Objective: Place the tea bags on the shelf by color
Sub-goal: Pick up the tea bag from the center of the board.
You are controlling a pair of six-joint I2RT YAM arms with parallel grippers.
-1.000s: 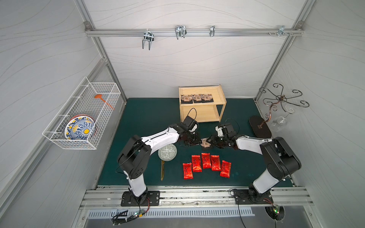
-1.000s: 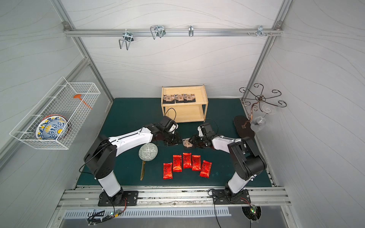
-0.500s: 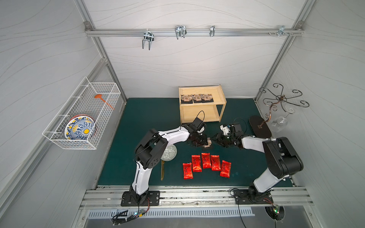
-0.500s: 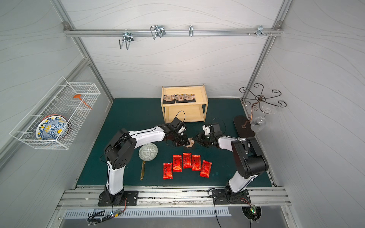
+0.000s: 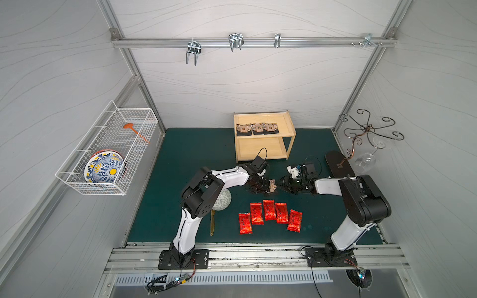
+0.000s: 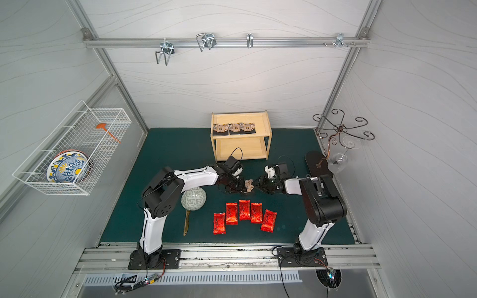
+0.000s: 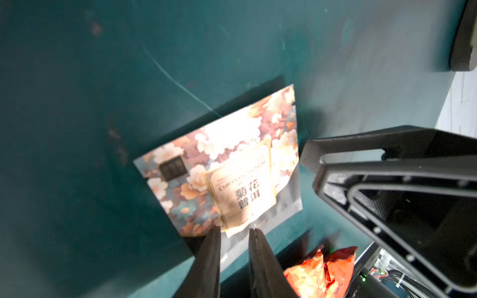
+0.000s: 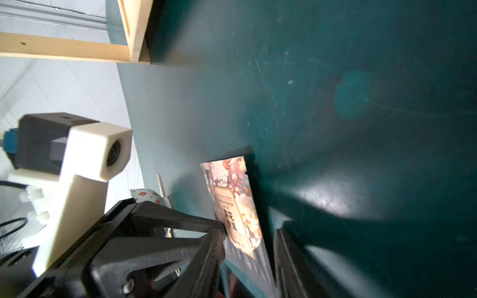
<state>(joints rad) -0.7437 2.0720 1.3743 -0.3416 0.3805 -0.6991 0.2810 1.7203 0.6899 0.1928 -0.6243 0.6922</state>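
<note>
Tabletop (image 5: 196, 160): dark green, walled in white; the shelf (image 5: 284, 134) stands at its far edge.
Arms: the left arm (image 5: 227, 178) and right arm (image 5: 361, 201), white and black, stretch low and meet just in front of the shelf.
Wire basket (image 5: 111, 185): white, on the wall well to the left of the shelf; a patterned plate (image 5: 104, 170) stands in it, screened by the mesh.
Shelf: light wood, two tiers; the lower tier shows only in part under the top tray.
Glass stand (image 5: 366, 129): curled metal, right of the shelf; a clear glass (image 5: 365, 161) on it is hard to make out against the wall.
Round patterned piece (image 6: 193, 198): in front of the shelf and to its left, partly hidden by the left arm; what it is cannot be told.
Red tea bags (image 5: 269, 210): five foil sachets in a loose row on the tabletop, well in front of the shelf.
Beige-brown tea bags (image 5: 257, 128): three side by side on the shelf's top tray, by its front rail.
Fourth beige-brown tea bag (image 5: 272, 185): up on edge between the two hands, just in front of the shelf.
Left hand (image 7: 233, 240): fingers (image 7: 209, 263) a narrow gap apart, the bag's silver edge running between them; whether they pinch it cannot be told.
Right hand (image 8: 249, 232): fingers (image 8: 216, 232) on either side of the bag, one touching its printed face, the other blurred; a grip cannot be told.
</note>
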